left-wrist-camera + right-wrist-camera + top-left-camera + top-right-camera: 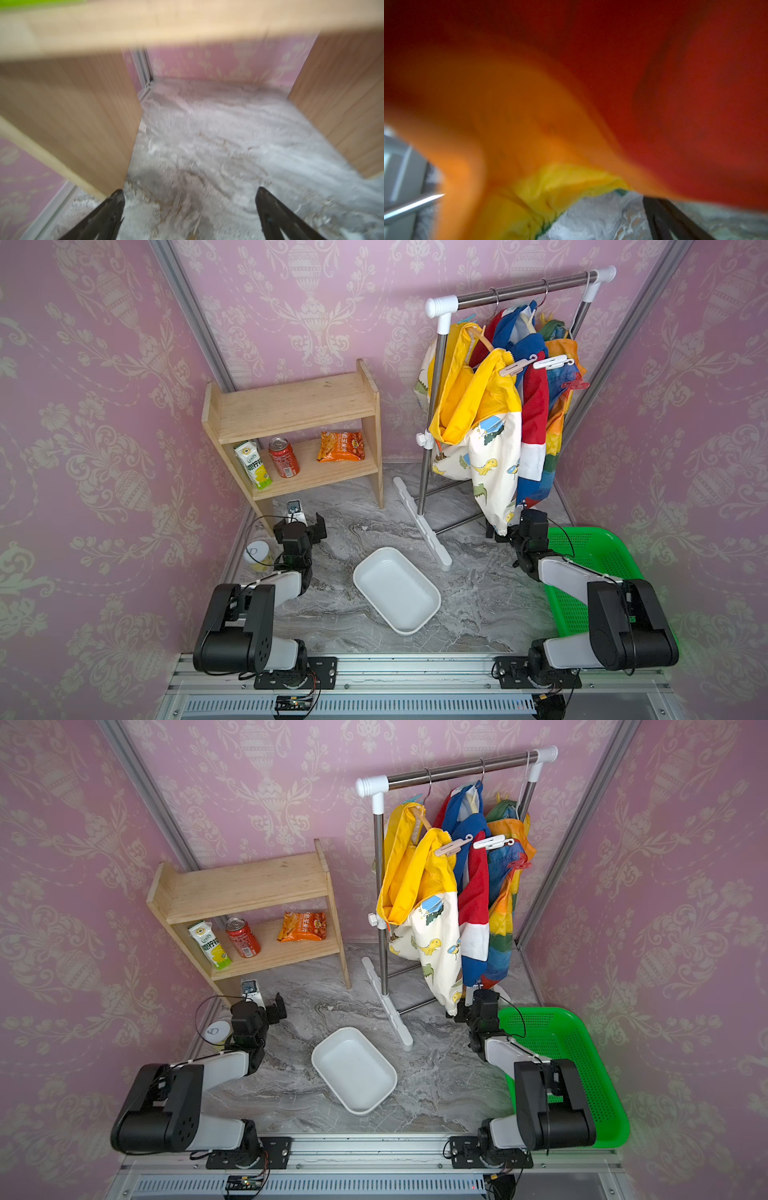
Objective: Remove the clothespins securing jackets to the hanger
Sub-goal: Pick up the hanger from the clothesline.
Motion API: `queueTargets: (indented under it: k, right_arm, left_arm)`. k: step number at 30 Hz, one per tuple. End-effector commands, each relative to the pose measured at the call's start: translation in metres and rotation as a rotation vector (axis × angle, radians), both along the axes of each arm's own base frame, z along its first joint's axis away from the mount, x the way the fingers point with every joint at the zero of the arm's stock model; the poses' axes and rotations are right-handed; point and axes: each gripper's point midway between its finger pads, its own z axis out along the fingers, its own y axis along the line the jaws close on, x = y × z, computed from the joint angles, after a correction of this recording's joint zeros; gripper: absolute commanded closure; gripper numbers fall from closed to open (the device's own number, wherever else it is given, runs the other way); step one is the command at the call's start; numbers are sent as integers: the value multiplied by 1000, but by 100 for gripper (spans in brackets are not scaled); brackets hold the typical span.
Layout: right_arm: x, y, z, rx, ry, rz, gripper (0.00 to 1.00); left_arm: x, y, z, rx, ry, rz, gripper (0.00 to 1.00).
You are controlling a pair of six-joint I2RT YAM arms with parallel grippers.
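Three jackets hang on the rack (519, 290): a yellow dinosaur-print jacket (478, 406), a blue, red and white jacket (534, 406) and a rainbow jacket (561, 423). Clothespins clip their near shoulders in both top views: beige-pink clothespin (513, 366) (451, 846), white clothespin (552, 361) (492, 841), red clothespin (575, 384) (519, 864). A teal clothespin (467, 319) sits farther back. My right gripper (509, 526) is open, low under the jackets' hems; orange and red cloth fills the right wrist view, with one finger (656, 209) showing. My left gripper (300, 526) (190, 193) is open and empty, low in front of the wooden shelf.
The wooden shelf (291, 406) holds a milk carton (251, 464), a red can (284, 456) and a snack bag (340, 446). A white tub (397, 591) lies mid-floor. A green basket (594, 547) stands at the right. The rack's white foot (424, 526) crosses the floor. A tin (257, 555) sits at the left.
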Motion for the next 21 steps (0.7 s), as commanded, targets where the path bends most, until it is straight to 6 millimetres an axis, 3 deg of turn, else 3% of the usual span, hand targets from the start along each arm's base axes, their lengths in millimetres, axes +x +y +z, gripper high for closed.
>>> queueTargets:
  k: [1, 6, 10, 13, 16, 21]
  right_arm:
    - [-19, -6, 26, 25, 34, -60, 0]
    - [-61, -4, 42, 232, 199, -185, 0]
    - [-98, 19, 54, 458, 280, -207, 0]
    - [-129, 34, 69, 589, 282, -216, 0]
    - [-161, 47, 78, 698, 285, -204, 0]
    - [-179, 82, 86, 870, 323, -53, 0]
  left_arm:
    - [2, -11, 43, -119, -14, -43, 1]
    - [-1, -42, 104, -449, -26, -73, 1]
    - [-19, -95, 136, -640, -43, -171, 1]
    - [-37, -133, 139, -781, 9, -230, 1]
    - [-52, -172, 124, -936, 84, -282, 1]
    - [-79, -235, 108, -971, 181, -370, 1]
